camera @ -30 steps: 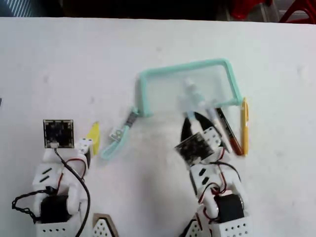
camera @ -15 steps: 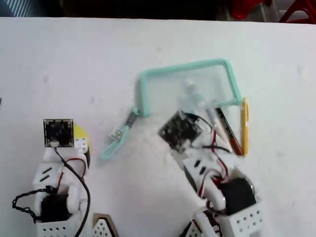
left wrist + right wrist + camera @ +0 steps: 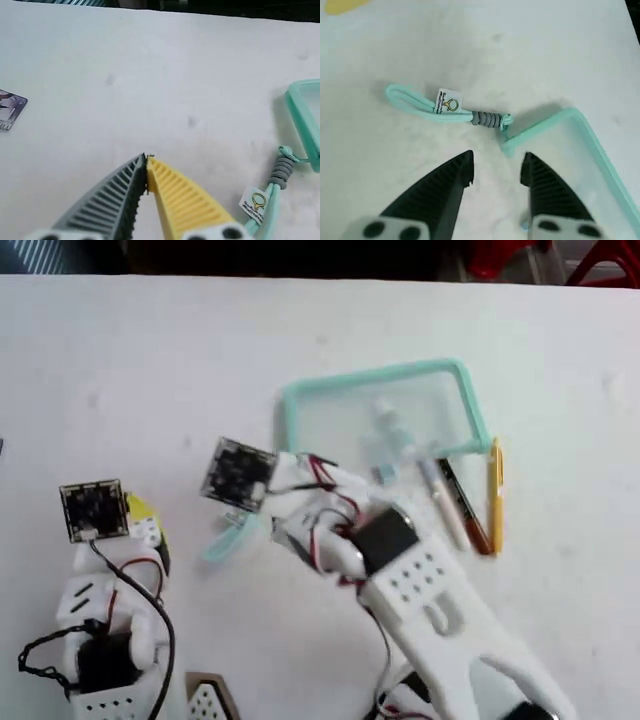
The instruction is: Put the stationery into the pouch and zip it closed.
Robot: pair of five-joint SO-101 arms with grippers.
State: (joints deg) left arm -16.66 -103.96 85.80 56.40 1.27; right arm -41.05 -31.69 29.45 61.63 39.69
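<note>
Where the high view looks down, clear plastic pouch with mint-green edging [image 3: 372,375] lies on white tabletop [image 3: 150,370], yellow pen [image 3: 495,495] beside it. Left wrist view: left hand [image 3: 146,167] pinched together, empty. Right wrist view: right hand [image 3: 495,172] narrowly parted, nearer; mint-green cord pull [image 3: 427,105] lies crosswise just beyond its tips.
</note>
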